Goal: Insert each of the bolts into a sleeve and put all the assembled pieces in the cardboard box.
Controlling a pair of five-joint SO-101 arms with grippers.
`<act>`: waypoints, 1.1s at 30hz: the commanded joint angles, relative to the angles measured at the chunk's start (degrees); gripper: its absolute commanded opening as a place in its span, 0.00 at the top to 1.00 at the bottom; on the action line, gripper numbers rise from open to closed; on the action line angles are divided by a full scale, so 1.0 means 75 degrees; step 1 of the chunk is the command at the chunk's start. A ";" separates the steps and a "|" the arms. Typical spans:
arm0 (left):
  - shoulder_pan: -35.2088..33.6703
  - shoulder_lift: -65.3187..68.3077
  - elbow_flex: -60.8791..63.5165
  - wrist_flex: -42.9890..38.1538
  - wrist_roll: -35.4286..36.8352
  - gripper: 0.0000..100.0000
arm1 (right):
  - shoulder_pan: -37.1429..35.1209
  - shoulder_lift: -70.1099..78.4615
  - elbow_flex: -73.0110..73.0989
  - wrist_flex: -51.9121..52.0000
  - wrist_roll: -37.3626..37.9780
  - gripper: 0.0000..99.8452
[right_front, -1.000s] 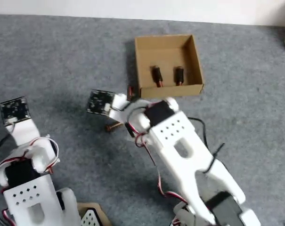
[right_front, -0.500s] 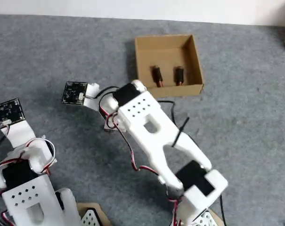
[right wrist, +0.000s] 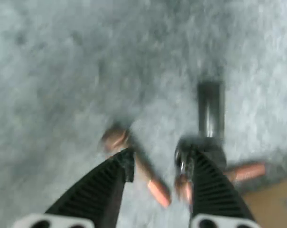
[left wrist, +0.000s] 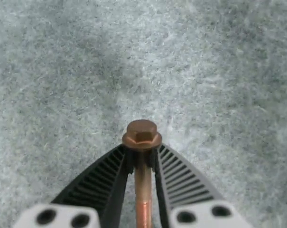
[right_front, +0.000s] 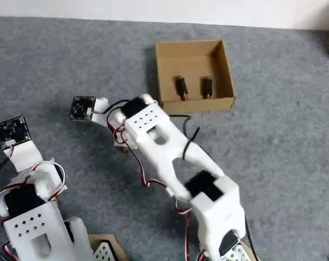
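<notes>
The left pincer [left wrist: 142, 153] is clamped on a copper bolt [left wrist: 142, 134], whose head sticks out past the tips, above the grey tabletop [left wrist: 62, 71] at the near left. The right pincer [right wrist: 156, 160] stands open over a second bolt [right wrist: 152, 185] lying on the tabletop, with a dark sleeve [right wrist: 210, 111] near it. Farther off to the right, the cardboard box [right_front: 164, 51] holds two assembled pieces [right_front: 181, 87].

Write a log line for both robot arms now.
left pincer: shut on copper hex-head bolt | right pincer: open above loose copper bolt | brown cardboard box: holds two assembled pieces
</notes>
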 commanded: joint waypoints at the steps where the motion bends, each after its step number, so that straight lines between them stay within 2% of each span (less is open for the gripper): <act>1: -0.0053 -0.0170 -0.0088 -0.0141 0.0012 0.99 | -0.0158 0.0158 -0.0346 -0.0897 0.0047 0.82; 11: -0.0053 -0.0170 -0.0076 -0.0141 0.0012 0.99 | -0.0557 0.0733 -0.0346 -0.1354 0.0059 0.82; 16: -0.0334 -0.0170 -0.0147 -0.0199 0.0023 0.99 | -0.0510 0.1178 -0.0334 -0.1577 0.0059 0.82; 23: -0.0299 -0.0158 -0.0064 -0.0422 0.0035 0.99 | -0.0369 0.1928 -0.0404 -0.1588 0.0059 0.82; 28: -0.0299 -0.0158 0.0064 -0.0481 0.0035 0.99 | -0.0311 0.2268 -0.0404 -0.2104 0.0059 0.82; 33: -0.0322 -0.0158 0.0088 -0.0481 0.0023 0.99 | -0.0369 0.2163 -0.0404 -0.1858 0.0059 0.82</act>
